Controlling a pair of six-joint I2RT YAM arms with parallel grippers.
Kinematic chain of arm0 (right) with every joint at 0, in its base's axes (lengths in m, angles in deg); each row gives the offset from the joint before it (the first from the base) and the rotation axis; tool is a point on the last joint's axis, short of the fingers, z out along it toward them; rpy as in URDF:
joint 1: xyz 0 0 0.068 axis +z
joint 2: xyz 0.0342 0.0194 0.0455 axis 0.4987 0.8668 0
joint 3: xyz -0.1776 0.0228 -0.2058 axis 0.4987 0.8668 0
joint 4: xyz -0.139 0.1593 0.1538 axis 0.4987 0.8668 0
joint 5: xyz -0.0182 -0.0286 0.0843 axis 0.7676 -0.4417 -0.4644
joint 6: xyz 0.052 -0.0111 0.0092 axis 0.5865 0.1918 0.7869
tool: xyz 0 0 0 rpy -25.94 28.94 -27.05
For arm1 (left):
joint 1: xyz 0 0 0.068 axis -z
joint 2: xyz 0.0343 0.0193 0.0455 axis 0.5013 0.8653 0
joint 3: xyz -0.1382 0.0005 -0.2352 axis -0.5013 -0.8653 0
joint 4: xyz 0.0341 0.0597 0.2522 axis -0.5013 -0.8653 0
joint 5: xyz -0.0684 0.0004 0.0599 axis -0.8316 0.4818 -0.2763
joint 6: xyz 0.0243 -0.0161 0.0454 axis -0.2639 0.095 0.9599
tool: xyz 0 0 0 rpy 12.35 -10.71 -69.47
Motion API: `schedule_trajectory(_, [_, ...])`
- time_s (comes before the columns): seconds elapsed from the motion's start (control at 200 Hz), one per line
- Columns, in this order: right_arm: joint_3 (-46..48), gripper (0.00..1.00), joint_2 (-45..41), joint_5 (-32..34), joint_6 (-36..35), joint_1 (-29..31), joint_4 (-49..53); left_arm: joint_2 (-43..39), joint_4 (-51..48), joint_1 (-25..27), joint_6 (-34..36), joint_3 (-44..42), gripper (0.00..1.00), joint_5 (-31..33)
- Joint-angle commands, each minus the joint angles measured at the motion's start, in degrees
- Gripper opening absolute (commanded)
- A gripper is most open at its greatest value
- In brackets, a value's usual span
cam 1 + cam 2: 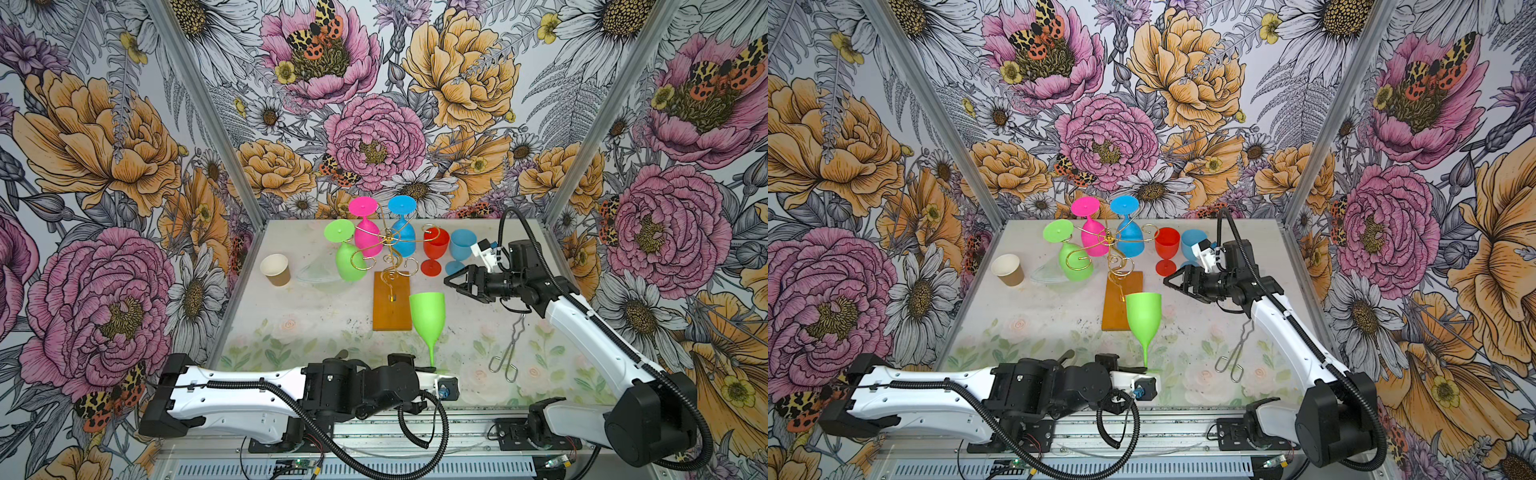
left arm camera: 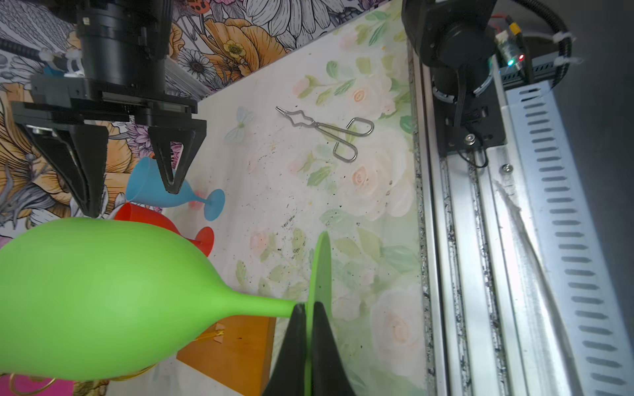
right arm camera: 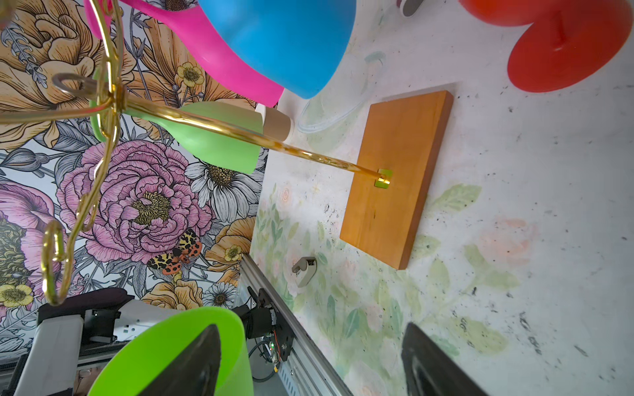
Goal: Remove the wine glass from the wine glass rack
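The wine glass rack (image 1: 388,245) is gold wire on an orange-brown wooden base (image 1: 392,301). Green (image 1: 349,259), pink (image 1: 365,239) and blue (image 1: 403,237) glasses hang upside down from its arms. A second green wine glass (image 1: 427,309) is held in the air, free of the rack, bowl up, just right of the base. My left gripper (image 2: 310,305) is shut on its flat foot (image 2: 322,260). My right gripper (image 1: 451,283) hovers open to the right of that bowl. Nothing lies between its fingers (image 3: 202,356).
A red glass (image 1: 435,249) and a blue glass (image 1: 462,247) stand upright at the back right. A paper cup (image 1: 275,269) and a clear glass piece (image 1: 318,272) lie left of the rack. Metal tongs (image 1: 509,349) lie under the right arm.
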Motion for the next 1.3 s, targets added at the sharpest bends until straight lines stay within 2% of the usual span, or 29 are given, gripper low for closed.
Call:
schedule_trajectory(0.0, [-3.0,0.83,0.4,-1.5,0.4,0.8,0.9,0.9,0.2,1.5,8.7,-2.5,0.00,8.5])
schedule_trajectory(0.135, [-4.7,0.82,0.4,-2.4,0.3,2.0,1.7,1.8,0.2,2.6,15.5,-5.5,0.00,12.8])
schedule_trajectory(0.34, [-5.3,0.79,0.0,-2.4,-0.4,4.9,4.0,0.0,0.4,1.8,18.7,-7.2,0.00,14.7])
schedule_trajectory(0.495, [-5.3,0.70,0.4,-2.9,-0.4,7.5,5.3,-0.8,0.2,0.9,25.2,-9.4,0.00,17.6])
schedule_trajectory(0.691, [-5.5,0.63,0.0,-3.3,-0.4,9.4,6.3,-3.1,0.1,-0.5,28.9,-10.6,0.00,17.1])
schedule_trajectory(1.101, [-4.8,0.46,2.7,-3.6,-1.1,11.6,7.5,-6.9,0.1,-3.7,43.7,-15.6,0.00,20.6])
schedule_trajectory(1.296, [-4.9,0.37,4.0,-3.1,-2.1,12.4,8.4,-7.2,0.0,-4.6,45.1,-16.2,0.00,21.7])
